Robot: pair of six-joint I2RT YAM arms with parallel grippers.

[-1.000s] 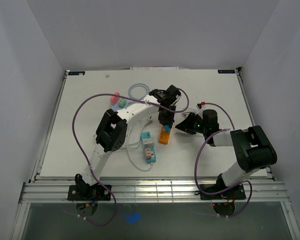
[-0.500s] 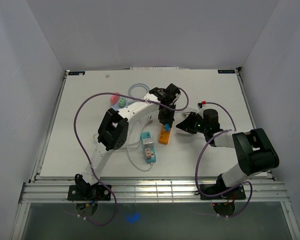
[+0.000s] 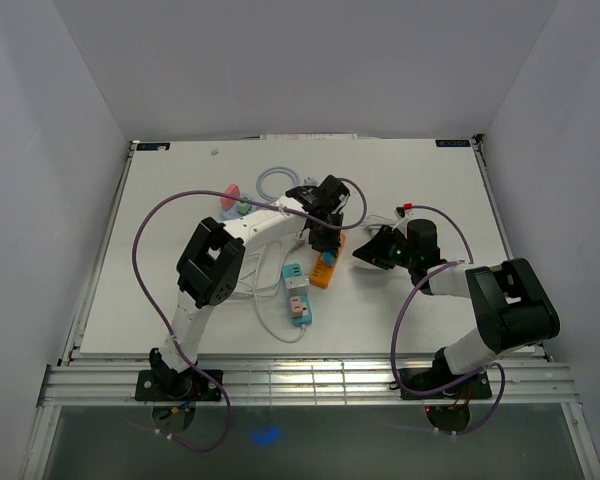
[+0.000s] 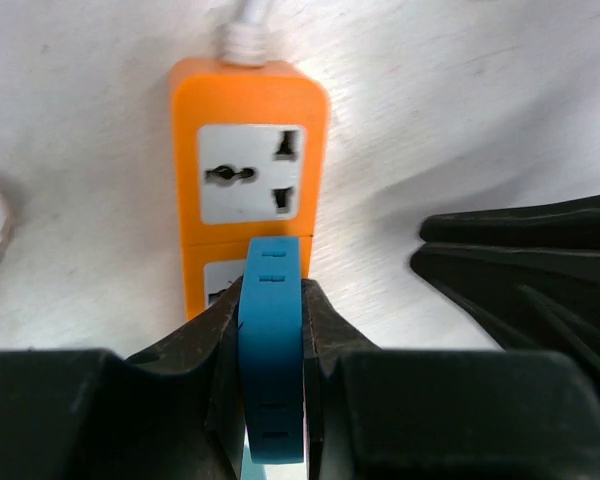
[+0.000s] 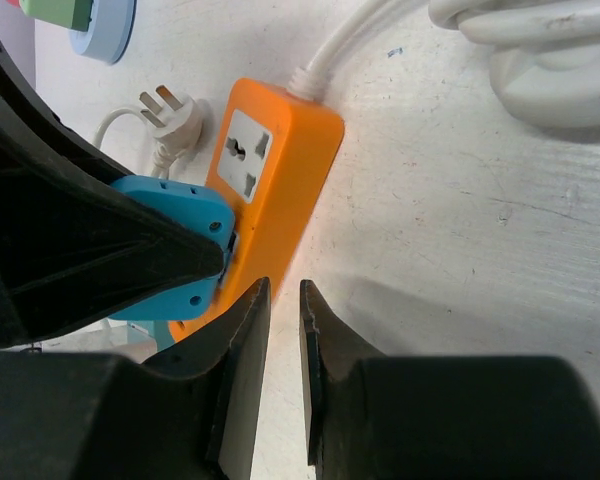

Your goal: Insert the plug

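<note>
An orange power strip (image 3: 326,272) lies mid-table with a free white socket (image 4: 250,186) at its far end. My left gripper (image 3: 323,238) is shut on a blue plug (image 4: 272,350) and holds it upright against the strip's near socket. The right wrist view shows the plug (image 5: 175,250) at the strip's (image 5: 290,190) face, with its prongs hidden. My right gripper (image 3: 367,252) hovers over the table just right of the strip. Its jaws (image 5: 283,290) stand almost together with nothing between them.
A teal and pink power strip (image 3: 298,295) with a white cable lies in front of the orange one. Pink and green adapters (image 3: 235,202) and a blue cable ring (image 3: 275,180) lie at the back left. A white plug (image 5: 175,112) and a white adapter (image 5: 550,75) lie nearby.
My left arm's elbow has swung left and its wrist has shifted slightly left over the orange strip, still holding the plug. The right gripper has barely moved.
</note>
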